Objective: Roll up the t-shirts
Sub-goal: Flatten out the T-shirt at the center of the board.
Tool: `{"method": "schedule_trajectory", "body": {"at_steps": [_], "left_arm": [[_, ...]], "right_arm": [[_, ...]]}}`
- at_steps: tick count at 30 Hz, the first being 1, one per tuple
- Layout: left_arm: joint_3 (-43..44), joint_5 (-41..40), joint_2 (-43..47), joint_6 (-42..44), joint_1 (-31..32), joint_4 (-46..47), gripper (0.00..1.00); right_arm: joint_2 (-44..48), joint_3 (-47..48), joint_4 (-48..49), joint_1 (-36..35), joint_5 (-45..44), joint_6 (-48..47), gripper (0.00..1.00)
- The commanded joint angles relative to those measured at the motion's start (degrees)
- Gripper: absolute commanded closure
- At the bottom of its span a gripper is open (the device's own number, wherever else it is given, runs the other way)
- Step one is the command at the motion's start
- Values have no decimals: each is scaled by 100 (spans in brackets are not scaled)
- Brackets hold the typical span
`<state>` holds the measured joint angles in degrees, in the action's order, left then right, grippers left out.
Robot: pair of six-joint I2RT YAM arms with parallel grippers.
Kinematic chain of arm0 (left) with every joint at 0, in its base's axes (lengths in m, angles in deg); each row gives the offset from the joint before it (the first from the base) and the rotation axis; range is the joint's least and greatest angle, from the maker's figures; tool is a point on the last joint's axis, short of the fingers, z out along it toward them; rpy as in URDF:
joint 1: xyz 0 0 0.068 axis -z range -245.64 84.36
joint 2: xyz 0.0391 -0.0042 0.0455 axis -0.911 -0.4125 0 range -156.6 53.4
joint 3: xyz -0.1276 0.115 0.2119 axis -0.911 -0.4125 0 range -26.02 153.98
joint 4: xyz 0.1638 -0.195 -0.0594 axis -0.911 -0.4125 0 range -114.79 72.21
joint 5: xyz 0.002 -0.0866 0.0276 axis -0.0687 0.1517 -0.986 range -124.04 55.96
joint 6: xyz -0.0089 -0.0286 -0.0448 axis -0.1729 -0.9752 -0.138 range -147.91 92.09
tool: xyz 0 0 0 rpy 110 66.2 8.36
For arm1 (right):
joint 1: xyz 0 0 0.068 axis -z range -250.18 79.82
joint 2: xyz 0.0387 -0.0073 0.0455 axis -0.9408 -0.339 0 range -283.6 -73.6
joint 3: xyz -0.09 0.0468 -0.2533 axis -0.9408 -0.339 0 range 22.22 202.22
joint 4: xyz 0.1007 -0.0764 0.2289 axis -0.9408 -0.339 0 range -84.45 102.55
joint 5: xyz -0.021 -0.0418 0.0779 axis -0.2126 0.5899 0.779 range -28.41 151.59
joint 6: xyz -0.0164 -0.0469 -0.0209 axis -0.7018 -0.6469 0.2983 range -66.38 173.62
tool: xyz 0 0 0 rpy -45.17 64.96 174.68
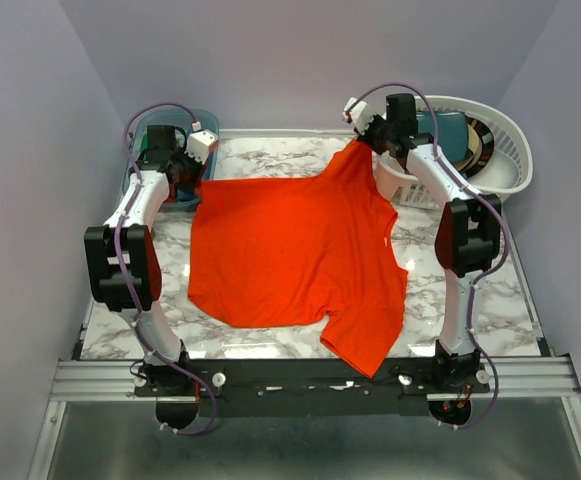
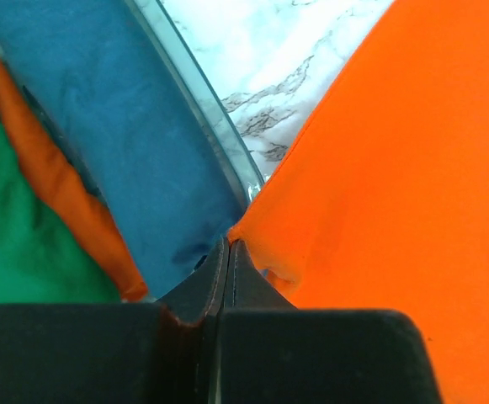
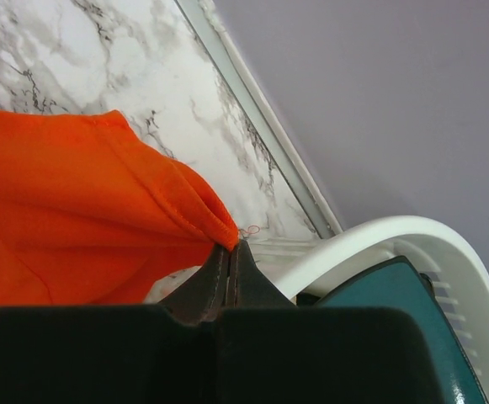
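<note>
The left fingers [image 2: 206, 290] are pressed together on a corner of the orange-red t-shirt [image 1: 290, 250]. The right fingers [image 3: 200, 290] pinch another far corner, raised off the counter [image 1: 500, 300]. Only the overhead view shows the shirt spread wide, one flap drooping over the near edge. Only the left wrist shows blue cloth [image 2: 118, 126] and green cloth [image 2: 17, 236] close by. The right wrist shows the white basket [image 3: 379, 236] rim.

Closed jaws apparently pinch the orange t-shirt [image 3: 84, 202].
</note>
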<state>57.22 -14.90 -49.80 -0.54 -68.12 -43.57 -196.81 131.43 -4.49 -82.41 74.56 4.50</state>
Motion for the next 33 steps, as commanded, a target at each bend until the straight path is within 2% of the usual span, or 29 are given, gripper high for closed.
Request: {"method": "schedule_trajectory", "body": {"at_steps": [1,5,9,13,16,21,25,33], "left_arm": [[105,29,221,242,28,-208,100],[43,161,537,59,-15,-24,100],[69,389,1169,-346,-121,47,100],[-281,477,2274,-356,-121,64,100],[-492,451,3100,-312,-112,-67,100],[-546,346,4271,-206,-121,-418,100],[-100,231,5245,-364,-121,-1006,100],[1325,293,6338,-532,-121,-2501,100]], "right_arm": [[166,-119,-142,-86,-225,122,100],[587,-320,-212,-253,-374,219,99],[1580,-925,-212,-394,-488,438,100],[2843,-1506,-212,-456,-664,474,100],[3443,-1831,-335,-482,-761,597,100],[4937,-2377,-370,-517,-796,667,100],[6027,-2580,-668,-544,-691,729,99],[7733,-2247,-1792,-605,-673,1053,99]]}}
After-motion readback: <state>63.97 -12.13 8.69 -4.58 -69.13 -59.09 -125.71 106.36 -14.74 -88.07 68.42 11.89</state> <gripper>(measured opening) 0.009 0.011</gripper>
